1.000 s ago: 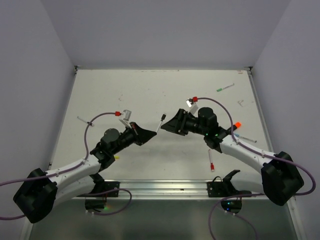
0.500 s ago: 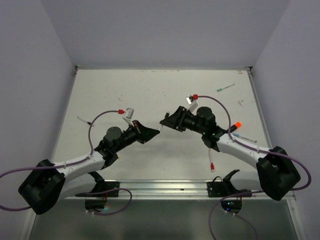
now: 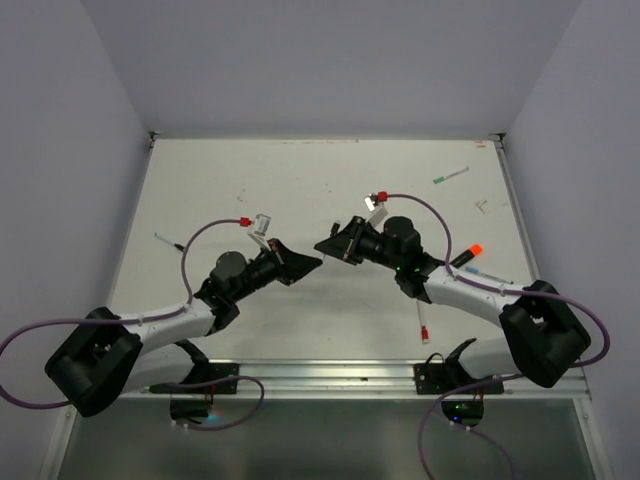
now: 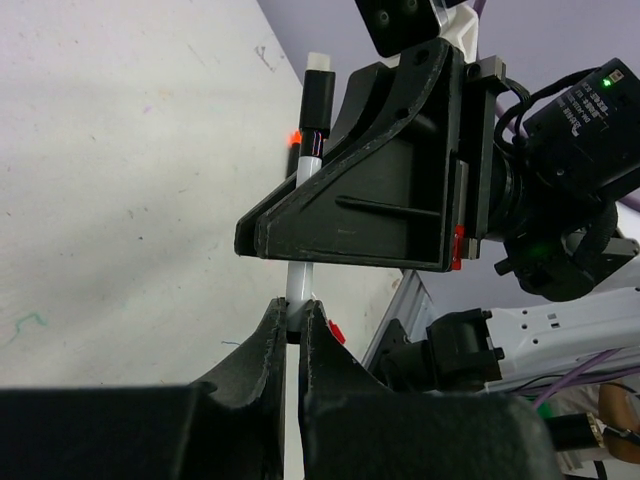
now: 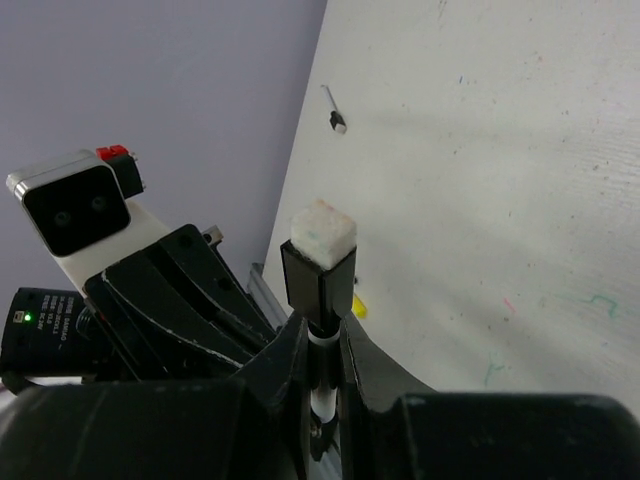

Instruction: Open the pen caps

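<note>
A white pen barrel (image 4: 299, 284) is clamped in my left gripper (image 4: 297, 306), which is shut on its lower end. The pen runs up behind my right gripper (image 4: 300, 238) to its black pen cap (image 4: 319, 98), which has a white tip. In the right wrist view, my right gripper (image 5: 322, 328) is shut on the pen barrel, just below the black cap. From above, the left gripper (image 3: 308, 264) and right gripper (image 3: 326, 246) meet nose to nose over the table's middle (image 3: 330, 200).
A green-capped pen (image 3: 451, 175) lies at the back right. An orange cap (image 3: 474, 249) sits beside the right arm and a red-capped pen (image 3: 423, 322) near the front rail (image 3: 320, 372). A thin pen (image 3: 168, 240) lies at the left, a yellow cap (image 5: 358, 308) below.
My right gripper slid left onto the pen's barrel and closed on it. The left arm pushed the pen slightly forward, still shut on the barrel.
</note>
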Controlling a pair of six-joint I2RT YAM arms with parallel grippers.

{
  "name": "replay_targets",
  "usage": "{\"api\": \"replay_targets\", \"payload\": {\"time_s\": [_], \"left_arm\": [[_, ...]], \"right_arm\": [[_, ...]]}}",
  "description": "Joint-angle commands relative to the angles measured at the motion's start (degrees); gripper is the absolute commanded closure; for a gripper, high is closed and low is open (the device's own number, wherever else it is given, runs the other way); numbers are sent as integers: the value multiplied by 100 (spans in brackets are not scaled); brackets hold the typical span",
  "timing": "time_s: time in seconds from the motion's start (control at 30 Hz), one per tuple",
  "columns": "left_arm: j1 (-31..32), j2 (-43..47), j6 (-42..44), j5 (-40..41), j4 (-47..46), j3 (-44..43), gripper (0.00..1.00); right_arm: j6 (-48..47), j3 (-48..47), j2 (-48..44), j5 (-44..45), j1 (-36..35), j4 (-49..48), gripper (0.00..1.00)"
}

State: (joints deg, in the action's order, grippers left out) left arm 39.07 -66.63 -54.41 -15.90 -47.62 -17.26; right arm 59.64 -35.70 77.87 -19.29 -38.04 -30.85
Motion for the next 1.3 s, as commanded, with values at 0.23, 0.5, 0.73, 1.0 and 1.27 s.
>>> {"api": "replay_targets", "payload": {"time_s": [0.23, 0.5, 0.73, 1.0, 1.27], "left_arm": [[22, 843, 861, 376, 1453, -436, 35], [13, 1056, 1705, 722, 2502, -1375, 21], [4, 467, 2022, 96, 2467, -1737, 33], [-5, 370, 1987, -62, 2301, -1588, 39], [-5, 98, 1768, -422, 1941, -1553, 43]], "right_arm": [[-1742, -683, -412, 655, -10, 2010, 100], [-2702, -517, -456, -864, -10, 2084, 100], [-2809, -464, -623, -1692, -10, 1908, 100], [-2598, -324, -667, -1947, -10, 1574, 100], [-2474, -235, -597, -2035, -10, 1362, 100]]}}
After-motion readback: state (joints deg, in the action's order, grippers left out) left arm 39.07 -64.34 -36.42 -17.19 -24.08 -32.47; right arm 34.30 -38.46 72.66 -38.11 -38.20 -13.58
